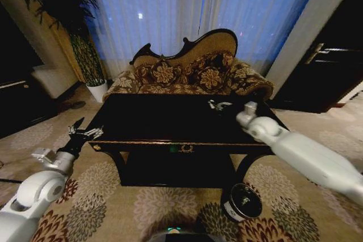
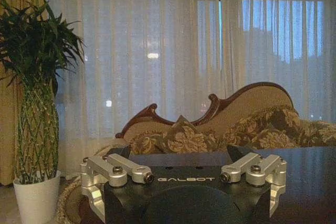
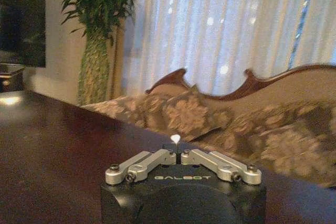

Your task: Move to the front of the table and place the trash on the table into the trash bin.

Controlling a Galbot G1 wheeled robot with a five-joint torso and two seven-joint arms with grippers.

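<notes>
Glossy black table [image 1: 170, 120] w/ gold trim fills the middle of your head view, robot already parked at its front edge. Behind it at 12 o'clock sits the brown floral sofa [image 1: 193, 72]; a tall potted plant [image 1: 85, 49] stands at 10 o'clock.

Trash bin [image 1: 243, 201], short black cylinder w/ rectangular white label, sits on the patterned carpet at 5 o'clock, near the table's front-right leg.

Right gripper [image 1: 218, 106] is out over the tabletop at 1 o'clock. In the right wrist view its jaws are pinched together on a tiny white paper bit [image 3: 175, 139] poking up between the tips. I'd judge that's one piece of the trash already in hand; I can't make out other trash on the dark top.

Left gripper [image 1: 85, 134] hovers off the table's left corner at 9 o'clock, jaws spread wide, holding nothing.

To do this step well: the paper is thin and light, so keep the pinch firm and move smoothly – a jerk could let it slip. Lift clear of the slick top first, then swing the arm back and down toward 5 o'clock, centre over the bin's mouth before you let go, since the opening is small and a light scrap may drift.
</notes>
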